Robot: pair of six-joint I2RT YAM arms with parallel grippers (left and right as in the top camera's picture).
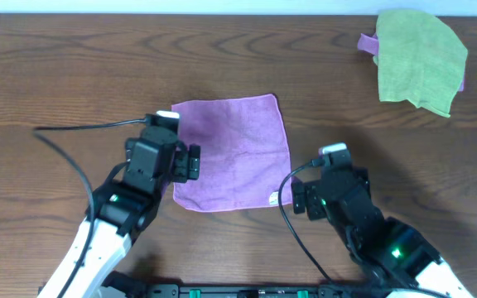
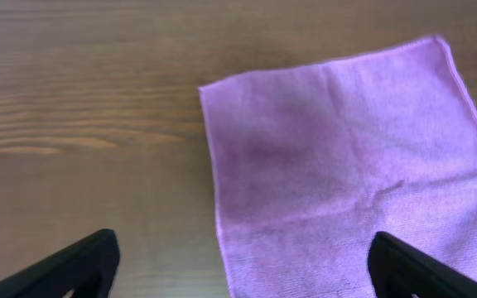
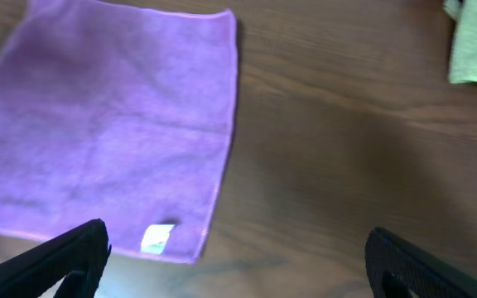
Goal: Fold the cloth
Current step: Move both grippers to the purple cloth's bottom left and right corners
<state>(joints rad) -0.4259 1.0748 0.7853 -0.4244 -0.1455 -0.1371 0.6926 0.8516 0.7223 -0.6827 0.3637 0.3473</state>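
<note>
Cloth (image 1: 232,153): purple, spread flat and unfolded on the wooden counter (image 1: 73,66), about mid-counter, between the two arms. Edges slightly skewed to the counter's grain. Small white label (image 3: 157,237) at its near right corner.

Left claw (image 2: 243,265): spread wide, holding nothing. It hangs over the cloth's left edge; one finger shows over bare wood, the other over purple fabric.

Right claw (image 3: 238,257): also spread wide, nothing in it. It sits just beside the cloth's near right corner, mostly over bare wood.

Lime-green cloth (image 1: 421,60): rumpled at the far right corner of the counter, well apart from the purple one. A scrap of purple fabric (image 1: 367,41) shows under its left side.
</note>
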